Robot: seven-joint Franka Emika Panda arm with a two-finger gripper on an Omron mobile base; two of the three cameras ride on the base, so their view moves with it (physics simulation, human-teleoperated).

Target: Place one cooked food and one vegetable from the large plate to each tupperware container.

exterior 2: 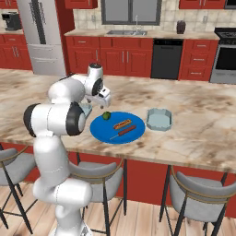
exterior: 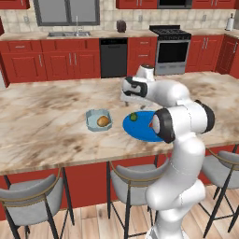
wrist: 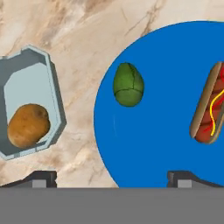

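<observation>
the open, empty gripper (wrist: 112,177) hovers over the large plate's (wrist: 166,144) left edge, so to lift the hot dog (wrist: 209,109) for the potato-holding tupperware container (wrist: 33,65), centre over its middle first.

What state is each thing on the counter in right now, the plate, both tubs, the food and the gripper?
Blue plate: holds a green vegetable, hot dog and skewer.
Left tub: holds a potato.
Right tub: empty.
Gripper: open, holding nothing, above the plate's edge.
</observation>
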